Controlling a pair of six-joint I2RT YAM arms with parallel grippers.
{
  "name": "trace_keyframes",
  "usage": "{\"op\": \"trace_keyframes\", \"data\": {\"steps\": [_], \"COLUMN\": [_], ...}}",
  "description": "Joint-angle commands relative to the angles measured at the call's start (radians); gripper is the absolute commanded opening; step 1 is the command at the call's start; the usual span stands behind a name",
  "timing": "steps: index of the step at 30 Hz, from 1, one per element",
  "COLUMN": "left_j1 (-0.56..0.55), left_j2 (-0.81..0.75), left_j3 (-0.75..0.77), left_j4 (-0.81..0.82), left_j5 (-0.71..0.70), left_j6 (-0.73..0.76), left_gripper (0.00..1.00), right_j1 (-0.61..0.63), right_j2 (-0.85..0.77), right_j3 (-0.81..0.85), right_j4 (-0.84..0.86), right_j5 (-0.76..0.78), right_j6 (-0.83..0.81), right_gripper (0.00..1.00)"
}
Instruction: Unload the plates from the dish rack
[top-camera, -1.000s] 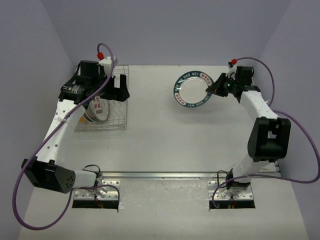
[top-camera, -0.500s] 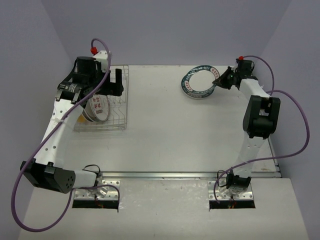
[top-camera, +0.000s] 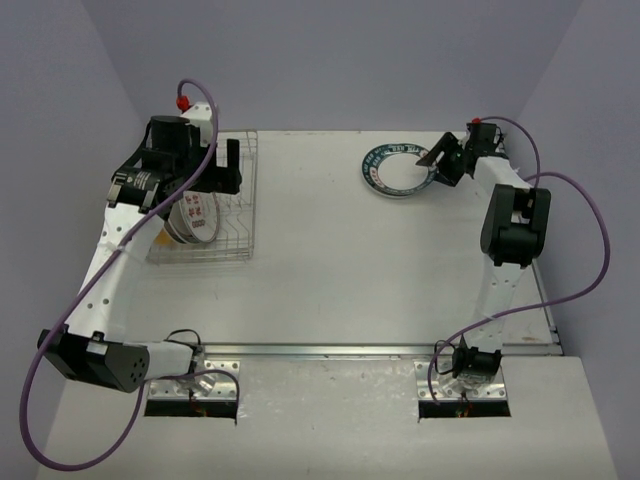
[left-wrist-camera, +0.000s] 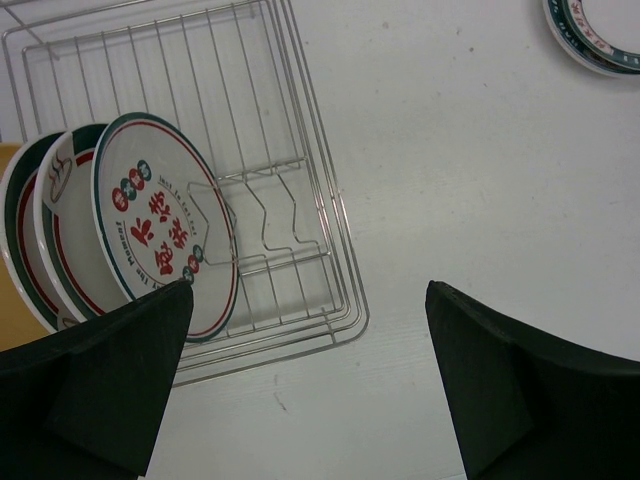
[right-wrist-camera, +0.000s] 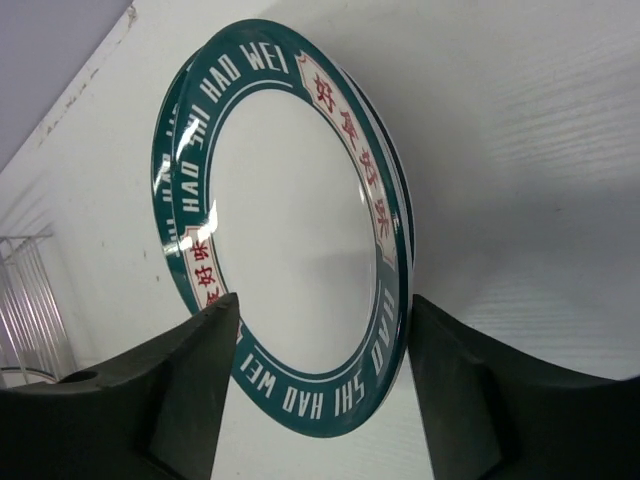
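Note:
The silver wire dish rack (top-camera: 240, 215) stands at the back left. Three plates (left-wrist-camera: 160, 240) with teal rims and red marks stand upright in its left slots (top-camera: 195, 215). My left gripper (top-camera: 234, 172) hovers above the rack's right side, open (left-wrist-camera: 310, 370), its fingers (left-wrist-camera: 90, 390) holding nothing. At the back right a teal-rimmed plate (top-camera: 398, 170) lies flat on another one. My right gripper (top-camera: 437, 162) is at its right edge and stands open (right-wrist-camera: 320, 340). The near rim of the plate (right-wrist-camera: 290, 230) lies between the spread fingers (right-wrist-camera: 500, 400).
The right half of the rack (left-wrist-camera: 300, 200) has bare slots. An orange-tan surface (left-wrist-camera: 8, 300) shows at the left edge beside the racked plates. Purple walls close in the table's back and sides. The stacked plates (left-wrist-camera: 600, 35) show at the far corner of the left wrist view.
The right arm carried the tilted plate toward the back, laid it flat on the other plate, and its jaws opened. The left arm drew back slightly over the rack.

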Motion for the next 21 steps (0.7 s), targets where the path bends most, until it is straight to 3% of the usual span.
{"op": "trace_keyframes", "data": {"steps": [1,9,18,21], "left_j1": [0.007,0.007,0.008,0.016], "left_j2": [-0.035,-0.051,-0.06,-0.024], "left_j3": [0.011,-0.023,-0.046,-0.026], "left_j4": [0.046,0.091,0.088,0.046], "left_j5": [-0.075,-0.334,-0.514,-0.504], "left_j6": [-0.003,0.007,0.017,0.016], "left_gripper": [1.0,1.0,1.0,1.0], "right_j1": [0.015,0.082,0.138,0.173], "right_j2": [-0.029,-0.027,-0.107,-0.149], "right_j3": [0.074,0.209,0.131,0.102], "right_j4": [-0.035,-0.296,-0.3,-0.296], "right_j5": [0.046,0.34,0.381,0.384], "right_j6": [-0.069,-0.273,-0.37,-0.394], "right_gripper": [0.73,0.89,0.97,0.97]}}
